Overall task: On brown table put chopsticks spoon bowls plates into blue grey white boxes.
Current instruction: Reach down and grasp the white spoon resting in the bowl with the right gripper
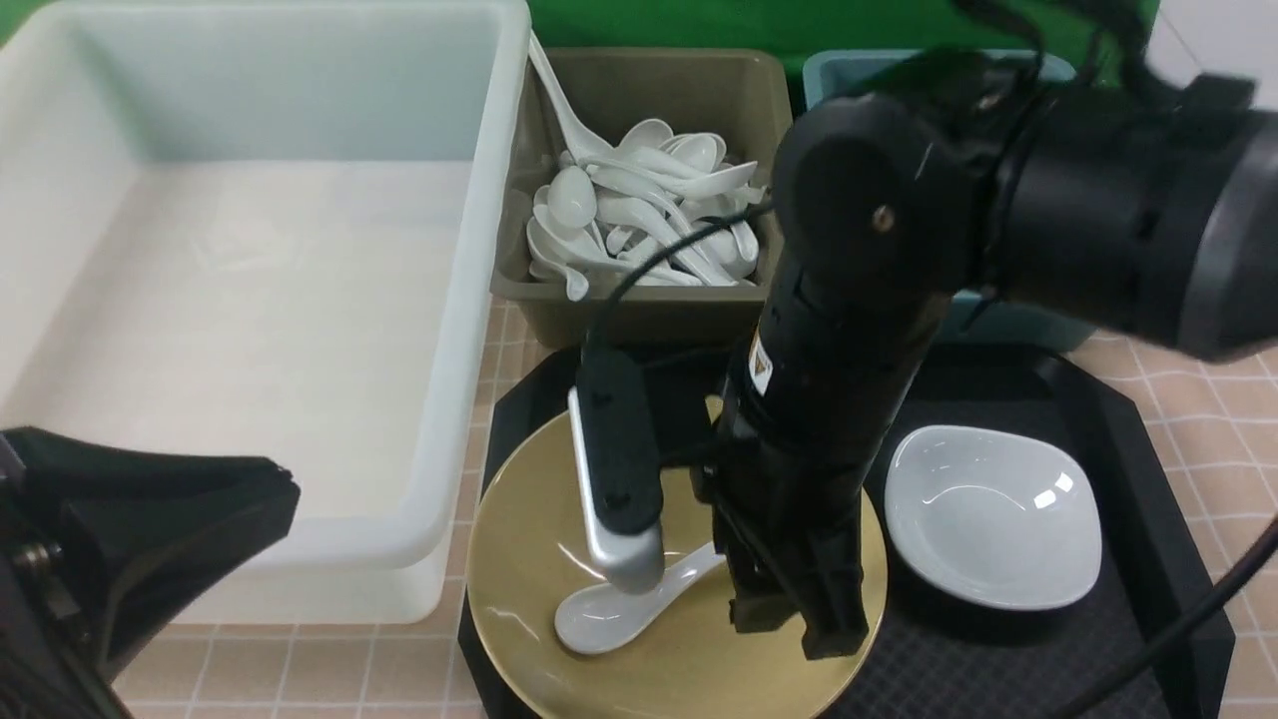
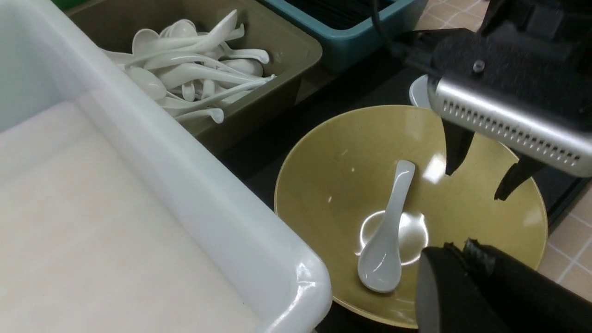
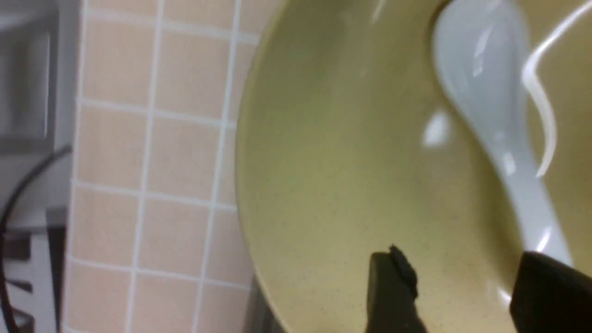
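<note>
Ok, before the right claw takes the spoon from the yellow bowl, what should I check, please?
1. Right claw open: ok.
2. Spoon lies free in olive-yellow bowl: ok.
3. Handle between the claw's fingers: not ok, it lies beside one finger.
4. Fingers clear of bowl surface: ok.
5. Grey box of spoons not overfull: ok.
6. Left claw shut, away from spoon: ok.
</note>
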You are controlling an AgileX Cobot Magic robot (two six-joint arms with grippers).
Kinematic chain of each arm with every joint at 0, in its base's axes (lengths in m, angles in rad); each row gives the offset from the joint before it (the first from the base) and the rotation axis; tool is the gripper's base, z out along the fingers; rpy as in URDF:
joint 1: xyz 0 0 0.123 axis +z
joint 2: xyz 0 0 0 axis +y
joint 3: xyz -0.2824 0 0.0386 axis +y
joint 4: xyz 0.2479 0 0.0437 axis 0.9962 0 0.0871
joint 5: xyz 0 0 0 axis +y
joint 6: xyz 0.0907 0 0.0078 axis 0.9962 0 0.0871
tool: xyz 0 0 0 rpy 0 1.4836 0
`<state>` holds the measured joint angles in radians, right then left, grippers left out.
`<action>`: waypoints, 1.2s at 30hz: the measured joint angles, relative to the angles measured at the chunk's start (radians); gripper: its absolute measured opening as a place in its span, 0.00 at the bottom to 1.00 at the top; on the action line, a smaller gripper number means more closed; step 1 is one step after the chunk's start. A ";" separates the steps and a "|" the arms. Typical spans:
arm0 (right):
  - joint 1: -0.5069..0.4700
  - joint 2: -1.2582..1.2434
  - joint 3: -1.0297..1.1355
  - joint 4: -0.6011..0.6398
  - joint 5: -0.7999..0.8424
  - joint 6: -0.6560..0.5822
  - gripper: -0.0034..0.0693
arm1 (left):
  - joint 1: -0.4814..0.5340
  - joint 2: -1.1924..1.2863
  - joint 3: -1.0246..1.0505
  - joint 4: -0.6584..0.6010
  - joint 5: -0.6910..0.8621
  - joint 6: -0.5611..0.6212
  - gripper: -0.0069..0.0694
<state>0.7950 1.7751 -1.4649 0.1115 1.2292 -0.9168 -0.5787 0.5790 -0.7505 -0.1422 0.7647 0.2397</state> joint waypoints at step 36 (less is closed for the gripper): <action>0.003 0.225 -0.136 -0.184 -0.100 -0.059 0.26 | 0.000 0.000 0.051 -0.065 0.031 -0.034 0.09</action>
<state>0.7981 2.0005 -1.6013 -0.0727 1.1297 -0.9756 -0.5787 0.5790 -0.6991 -0.2067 0.7952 0.2056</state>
